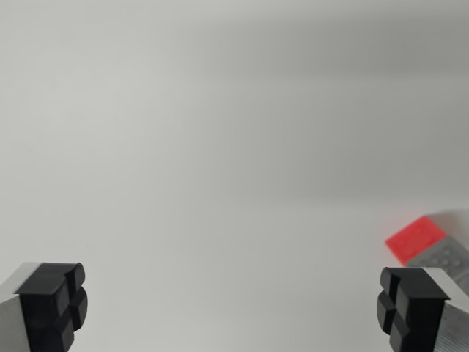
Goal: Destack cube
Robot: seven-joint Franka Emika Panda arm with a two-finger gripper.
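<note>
Red cube (416, 238), grey studded block (448, 258), black-padded claw (233, 306).

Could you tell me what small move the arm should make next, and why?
Probably shift toward the wrist view's right: the open gripper holds nothing, and the red cube sits off-centre beside the right fingertip, on a grey block.

One red cube (416, 239) — one grey block (447, 258)

No text, label, brand, number or sign can be read anywhere in the wrist view. The red block (416, 237) and the grey block (447, 257) touching it show only small raised studs, perhaps too blurred to carry any marking.
</note>
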